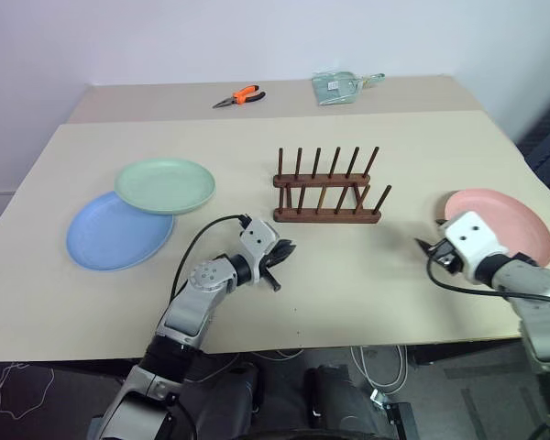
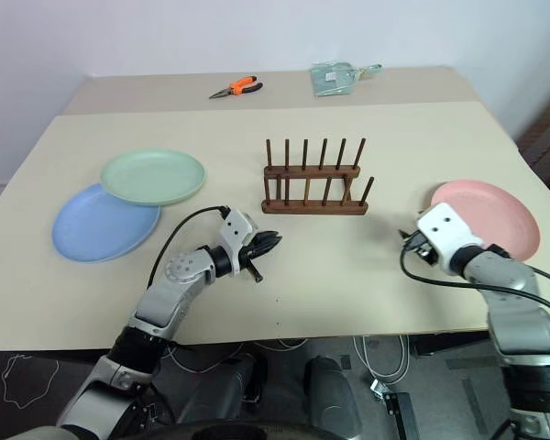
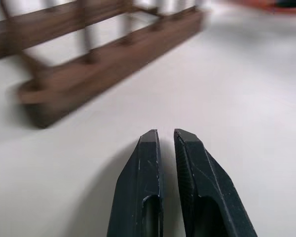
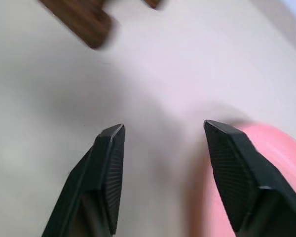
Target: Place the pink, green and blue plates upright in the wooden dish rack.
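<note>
— What sits farthest left on your desk (image 1: 367,275)?

— The blue plate (image 1: 110,234), flat, out at about ten o'clock from me. The green plate (image 1: 165,185) lies just past it, toward eleven, and its near edge overlaps the blue one's far rim.

— And your left pincer?

— My left pincer (image 1: 284,252) hangs low over bare desk close to the middle, near twelve o'clock, aimed forward and to my right. Its fingers (image 3: 140,187) are drawn almost together, only a thin slit between them, and they hold nothing.

— Where is the rack?

— The wooden rack (image 1: 327,194) stands straight ahead at twelve, just beyond that pincer, apart from it. Its pegs are upright and every slot is bare; no plate is in it. Far behind, along the back edge, lie orange-handled pliers (image 1: 240,96) at about eleven and a small clear packet (image 1: 339,87) near one.

— And on your right?

— My right pincer (image 1: 428,249) is at about two o'clock, fingers (image 4: 106,173) spread wide with only desk between them, gripping nothing. The pink plate (image 1: 509,225) lies flat just beyond it and to its right, and one finger hangs over the near rim.
</note>
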